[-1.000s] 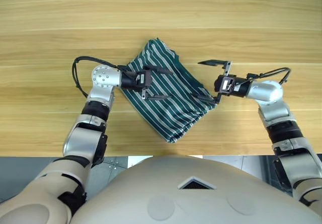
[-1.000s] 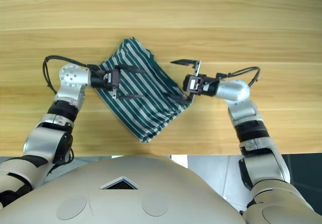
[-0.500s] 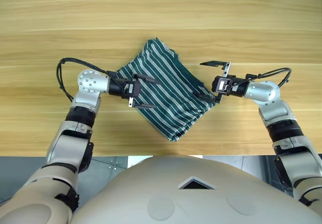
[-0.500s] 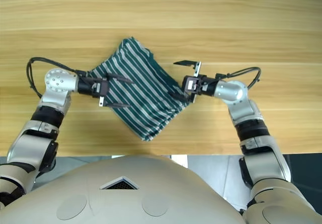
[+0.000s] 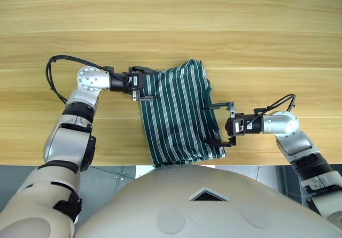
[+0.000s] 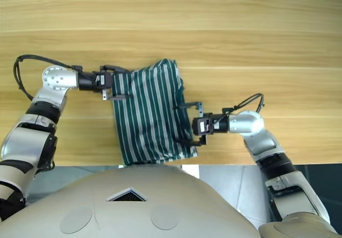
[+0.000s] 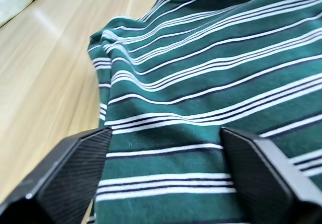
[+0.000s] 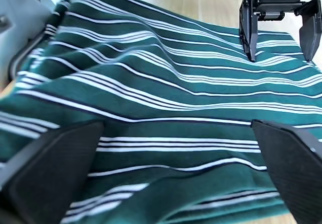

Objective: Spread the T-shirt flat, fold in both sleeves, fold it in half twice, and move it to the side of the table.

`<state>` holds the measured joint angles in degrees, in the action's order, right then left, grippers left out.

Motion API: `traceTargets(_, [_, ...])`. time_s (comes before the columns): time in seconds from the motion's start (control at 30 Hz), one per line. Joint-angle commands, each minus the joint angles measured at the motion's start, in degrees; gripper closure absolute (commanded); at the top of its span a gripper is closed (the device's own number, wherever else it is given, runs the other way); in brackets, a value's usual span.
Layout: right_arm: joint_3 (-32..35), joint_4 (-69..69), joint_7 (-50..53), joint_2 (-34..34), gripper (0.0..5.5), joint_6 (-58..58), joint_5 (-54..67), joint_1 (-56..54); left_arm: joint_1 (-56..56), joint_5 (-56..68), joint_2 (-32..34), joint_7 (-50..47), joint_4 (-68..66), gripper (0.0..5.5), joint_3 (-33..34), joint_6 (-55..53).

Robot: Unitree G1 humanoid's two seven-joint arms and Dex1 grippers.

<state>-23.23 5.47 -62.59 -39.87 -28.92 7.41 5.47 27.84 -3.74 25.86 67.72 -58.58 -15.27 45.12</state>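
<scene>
Seen from the head, the folded striped shirt (image 5: 176,115) lies near the front edge of a pale wood worktop (image 5: 171,13), grey floor (image 5: 115,171) below. The left pincer (image 5: 152,84) is open at its far left corner and the right pincer (image 5: 209,124) open at its right edge, apparently bracketing it for a sideways slide. The left wrist looks between spread jaws across stripes to bare wood, while the right wrist shows cloth between its jaws and the left pincer beyond.
</scene>
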Motion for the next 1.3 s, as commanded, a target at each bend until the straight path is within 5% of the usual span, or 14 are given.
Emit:
traceTargets(0.03, [1.1, -0.5, 1.2, 2.3, 0.12, 0.5, 0.1, -2.5, 1.5, -1.2, -0.7, -0.9, -2.1, 1.50, -0.2, 1.4])
traceTargets(0.27, [1.3, 0.4, 4.6, 7.4, 0.12, 1.9, -2.8, -8.0, 2.9, -1.6, -2.0, -3.2, -3.6, 1.50, 0.3, 2.6])
traceTargets(0.63, [0.4, 10.7, 9.6, 12.5, 0.12, -0.8, -9.5, -12.3, 12.2, -14.9, -5.6, -29.9, -10.1, 1.50, -2.8, 2.0])
traceTargets(0.8, [0.6, 13.3, 11.2, 13.3, 0.12, -1.6, -10.6, -13.3, 13.5, -15.7, -6.3, -34.7, -11.8, 1.50, -2.1, 1.8])
traceTargets(0.93, [0.5, 14.4, 11.8, 13.8, 0.12, -2.1, -11.0, -14.0, 12.8, -12.8, -6.2, -31.4, -11.5, 1.50, -0.6, 3.6])
traceTargets(1.2, [0.7, 15.2, 12.1, 14.3, 0.12, -2.4, -11.1, -14.0, 4.5, 15.0, -3.8, 3.8, 5.5, 1.50, 7.4, 0.9])
traceTargets(1.3, [0.8, 14.9, 12.1, 14.2, 0.12, -2.3, -10.9, -14.0, -0.3, 17.4, -1.8, 10.6, 12.3, 1.50, 5.7, -1.9])
